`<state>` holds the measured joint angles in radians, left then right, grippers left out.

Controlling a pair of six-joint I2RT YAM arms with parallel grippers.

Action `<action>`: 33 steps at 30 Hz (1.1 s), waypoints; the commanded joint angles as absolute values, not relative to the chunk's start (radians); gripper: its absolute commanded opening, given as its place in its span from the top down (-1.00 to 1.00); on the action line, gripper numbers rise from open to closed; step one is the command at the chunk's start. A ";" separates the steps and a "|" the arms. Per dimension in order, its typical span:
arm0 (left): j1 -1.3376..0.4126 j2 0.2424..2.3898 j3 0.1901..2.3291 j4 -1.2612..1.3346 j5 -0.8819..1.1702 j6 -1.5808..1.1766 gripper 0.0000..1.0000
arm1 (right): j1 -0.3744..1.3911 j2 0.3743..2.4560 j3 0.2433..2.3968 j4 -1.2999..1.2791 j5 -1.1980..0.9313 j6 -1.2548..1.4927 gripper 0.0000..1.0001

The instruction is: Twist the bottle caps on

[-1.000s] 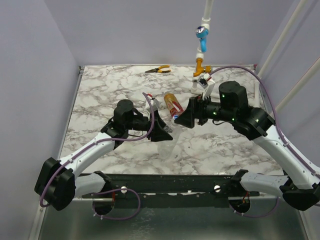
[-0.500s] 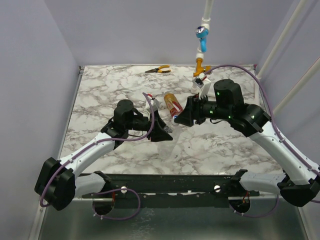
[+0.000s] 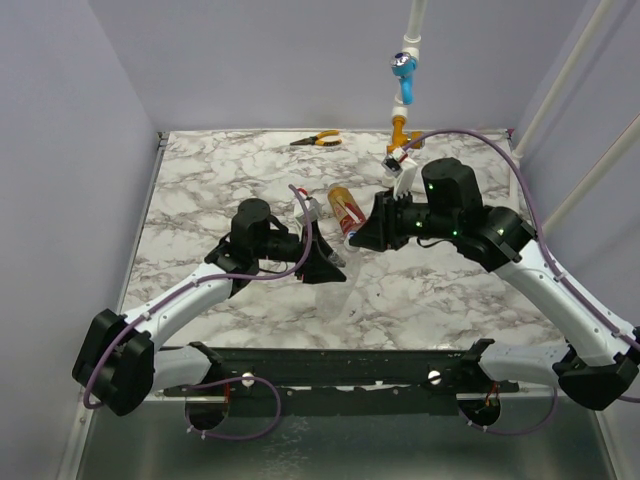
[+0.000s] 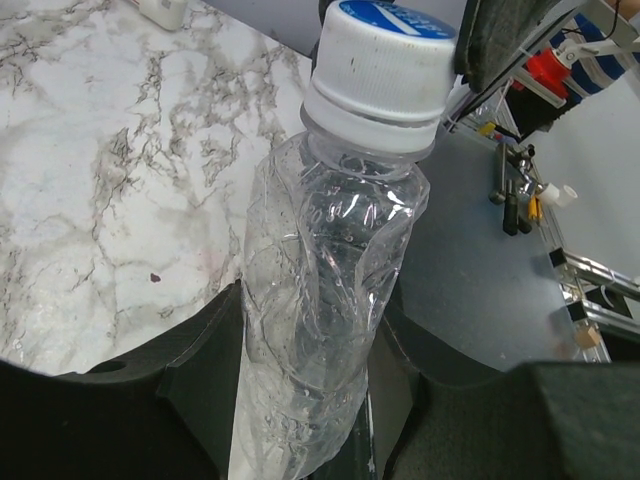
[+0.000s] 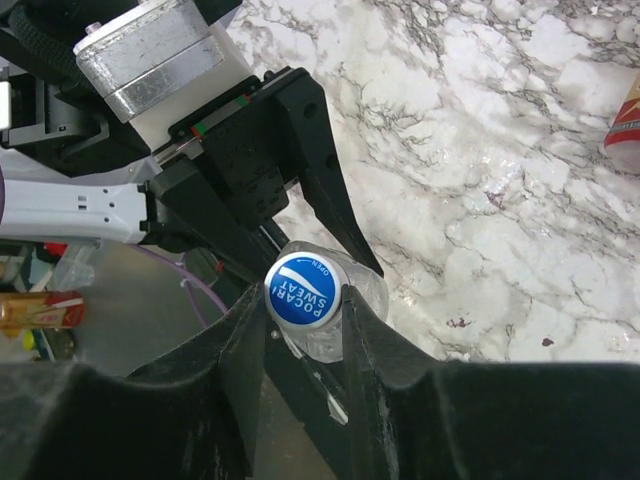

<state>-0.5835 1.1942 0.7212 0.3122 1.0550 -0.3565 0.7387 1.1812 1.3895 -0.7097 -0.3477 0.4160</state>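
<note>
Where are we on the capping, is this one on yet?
Done: the blue-topped cap sits on the neck of the clear bottle. In hand: the left hand clamps that bottle and the right hand pinches the cap; tightness unclear. Left: twisting it home, then the red-label bottle lying behind, cap state unclear.

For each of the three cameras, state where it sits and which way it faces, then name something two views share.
Top external: high behind the robot, looking down on the marble table; left arm and right arm show.
Left wrist: looks along the left gripper at the clear bottle it grips.
Right wrist: looks down on the cap held by the right gripper.
Shared: both wrist views show that cap.
</note>
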 commanded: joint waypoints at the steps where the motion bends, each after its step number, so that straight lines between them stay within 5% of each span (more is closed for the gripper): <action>1: -0.580 1.193 0.732 0.331 1.034 -0.341 0.91 | 0.744 1.198 1.415 -0.761 -0.343 0.411 0.40; 7: -0.618 1.143 0.724 0.330 0.607 -0.291 0.92 | 0.744 1.267 1.426 -0.831 -0.215 0.543 0.58; 16: -0.925 1.122 0.777 0.324 -0.429 -0.110 0.91 | 0.751 1.389 1.345 -0.774 -0.058 0.922 0.77; 22: -0.996 1.179 0.811 0.322 -0.520 -0.061 0.91 | 0.759 1.452 1.392 -0.719 -0.052 0.960 0.78; 25: -0.993 1.158 0.793 0.305 -0.497 -0.061 0.92 | 0.759 1.449 1.422 -0.742 -0.008 0.948 0.34; 29: -0.956 1.113 0.779 0.221 -0.360 -0.077 0.92 | 0.757 1.395 1.448 -0.747 0.064 0.906 -0.59; 33: -0.835 1.072 0.773 0.122 -0.056 -0.123 0.94 | 0.740 1.330 1.501 -0.785 0.125 0.839 -0.92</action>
<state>-0.9417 1.1271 0.7479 0.1680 -0.3511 -0.0814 0.7540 1.4120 1.4250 -0.7097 0.0200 0.9039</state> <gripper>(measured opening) 0.472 0.920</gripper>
